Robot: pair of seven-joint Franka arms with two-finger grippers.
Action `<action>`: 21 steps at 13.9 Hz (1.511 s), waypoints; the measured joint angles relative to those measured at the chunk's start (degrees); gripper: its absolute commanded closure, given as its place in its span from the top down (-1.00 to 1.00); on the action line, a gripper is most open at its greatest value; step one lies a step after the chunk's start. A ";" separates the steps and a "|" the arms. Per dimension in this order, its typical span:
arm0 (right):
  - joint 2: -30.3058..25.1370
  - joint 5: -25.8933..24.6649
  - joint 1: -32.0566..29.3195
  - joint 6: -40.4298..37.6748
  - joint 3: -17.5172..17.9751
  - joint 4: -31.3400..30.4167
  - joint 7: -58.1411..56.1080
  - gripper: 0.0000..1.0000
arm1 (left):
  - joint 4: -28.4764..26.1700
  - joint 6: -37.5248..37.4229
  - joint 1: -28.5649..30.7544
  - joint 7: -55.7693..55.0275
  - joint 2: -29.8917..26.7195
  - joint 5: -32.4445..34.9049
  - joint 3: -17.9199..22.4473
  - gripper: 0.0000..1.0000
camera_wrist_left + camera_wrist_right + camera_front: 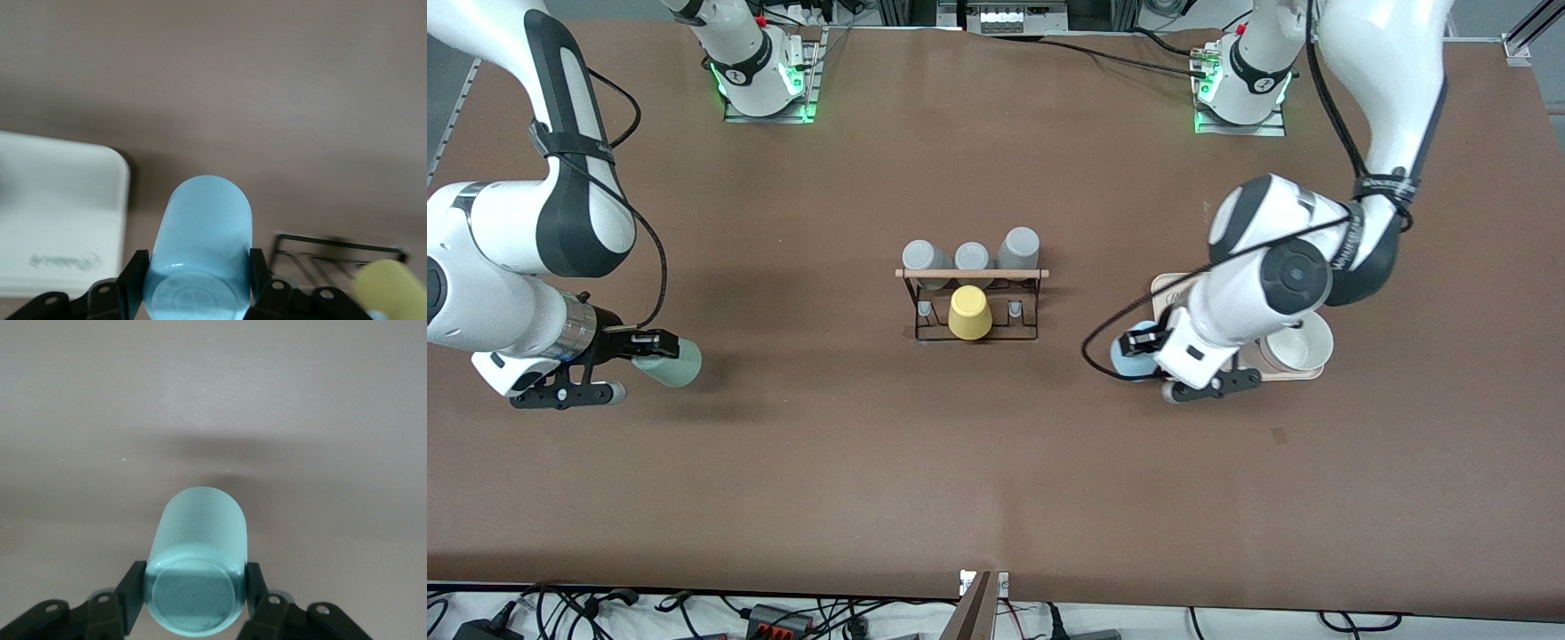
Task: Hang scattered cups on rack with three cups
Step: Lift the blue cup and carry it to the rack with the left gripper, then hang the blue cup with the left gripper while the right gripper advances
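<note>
My right gripper (656,347) is shut on the pale mint green cup (674,364), held upside down over bare table toward the right arm's end. In the right wrist view the gripper (195,588) clamps the mint cup (200,533) near its base. My left gripper (1144,343) is shut on the light blue cup (1128,359), over the table beside the tray. The left wrist view shows the gripper (197,272) clamping the blue cup (207,230). The rack (971,274) stands mid-table with a yellow cup (969,312) on it. It also shows in the left wrist view (333,248).
Three grey cups (972,256) hang on the rack's side farther from the front camera. A cream rectangular tray (1163,289) with a cream cup (1298,347) on it lies under the left arm. It also shows in the left wrist view (60,220).
</note>
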 measured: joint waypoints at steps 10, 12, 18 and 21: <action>-2.81 1.82 9.69 -5.80 0.21 4.26 14.64 -0.32 | 8.24 -0.62 -9.82 -21.18 4.71 -6.27 0.03 -0.99; -2.84 1.82 11.37 -5.81 0.23 4.27 16.48 -0.33 | 8.27 -0.62 -10.71 -21.27 5.65 -6.27 0.08 -0.99; -2.84 2.16 12.29 -5.87 0.16 4.27 17.34 -0.33 | 8.26 -0.68 -11.70 -21.27 7.07 -3.78 0.21 -0.98; -2.84 5.60 13.25 -5.92 0.19 4.27 17.43 -0.32 | 8.23 -0.72 -12.71 -21.27 8.46 -3.08 0.25 -0.92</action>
